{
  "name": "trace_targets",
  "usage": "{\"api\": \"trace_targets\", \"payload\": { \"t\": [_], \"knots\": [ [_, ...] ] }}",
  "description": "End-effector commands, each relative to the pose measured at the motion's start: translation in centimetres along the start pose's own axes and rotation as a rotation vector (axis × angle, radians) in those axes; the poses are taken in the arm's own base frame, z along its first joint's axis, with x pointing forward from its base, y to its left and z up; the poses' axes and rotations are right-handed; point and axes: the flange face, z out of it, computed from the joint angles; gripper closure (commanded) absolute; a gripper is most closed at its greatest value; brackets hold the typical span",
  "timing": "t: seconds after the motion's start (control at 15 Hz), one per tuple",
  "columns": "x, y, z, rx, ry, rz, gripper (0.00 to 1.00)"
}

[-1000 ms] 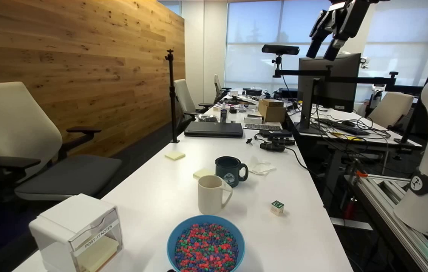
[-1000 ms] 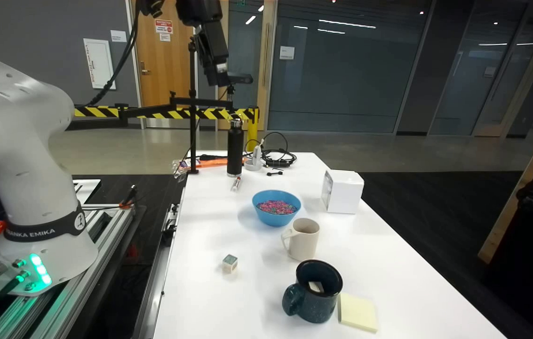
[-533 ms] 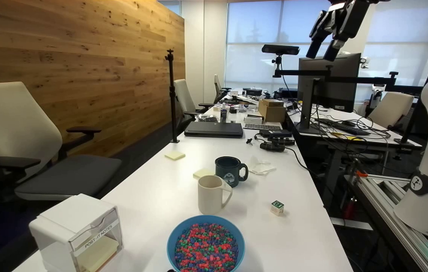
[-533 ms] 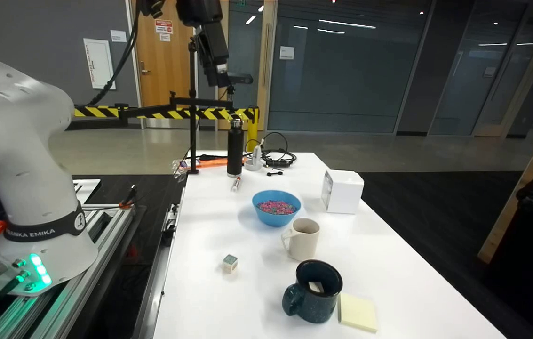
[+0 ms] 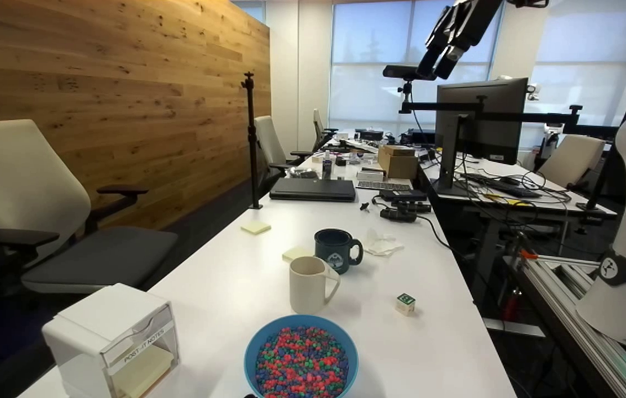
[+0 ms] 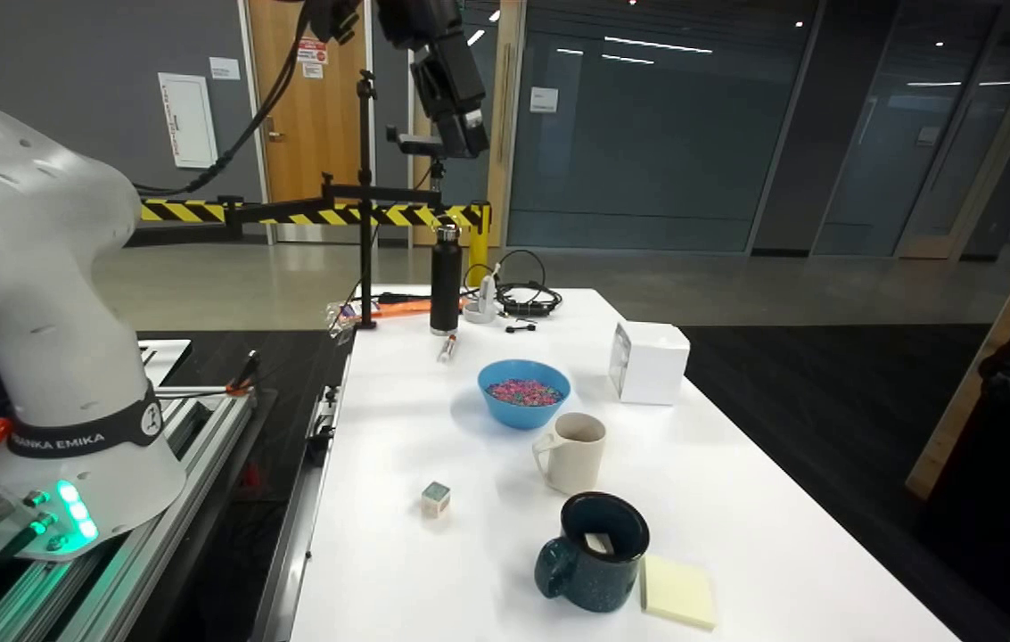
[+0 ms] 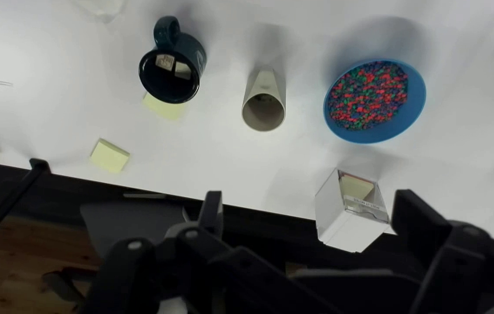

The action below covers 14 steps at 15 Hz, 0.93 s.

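Observation:
My gripper [image 5: 436, 71] is open and empty, high above the table; it also shows in an exterior view [image 6: 467, 141] and with fingers wide apart in the wrist view [image 7: 308, 200]. Below stands a blue bowl [image 7: 397, 120] of small coloured pieces, also in an exterior view [image 6: 518, 414]. A cream mug [image 5: 306, 290] stands upright between the bowl and a dark green mug [image 5: 330, 255]. The wrist view shows small light blocks [image 7: 165, 62] inside the dark mug. A white Post-it dispenser [image 7: 356, 231] stands near the table edge. A lettered cube [image 5: 405, 304] lies nearer the robot base.
Yellow note pads [image 7: 110, 155] lie near the dark mug. A black laptop [image 5: 313, 189], a thin black pole [image 5: 252, 138] and cables stand farther along the table. A black bottle [image 6: 446, 281] stands at the opposite end. A camera on a horizontal bar [image 5: 409, 72] appears near the gripper.
My gripper has moved left in the exterior view with the wooden wall, and right in the exterior view with the glass wall. It stays high and open. The table objects have not moved.

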Motion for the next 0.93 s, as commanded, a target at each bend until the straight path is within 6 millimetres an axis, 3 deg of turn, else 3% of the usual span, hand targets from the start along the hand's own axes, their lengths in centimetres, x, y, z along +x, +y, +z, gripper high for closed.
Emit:
{"api": "trace_targets", "payload": {
  "t": [0.0,0.47,0.87],
  "knots": [
    [2.5,-0.6,0.7,0.019,0.057,0.031,0.0],
    [3.8,-1.7,3.5,0.013,0.247,0.079,0.0],
    [2.2,-1.3,5.8,-0.027,0.326,0.067,0.0]
  ]
}}
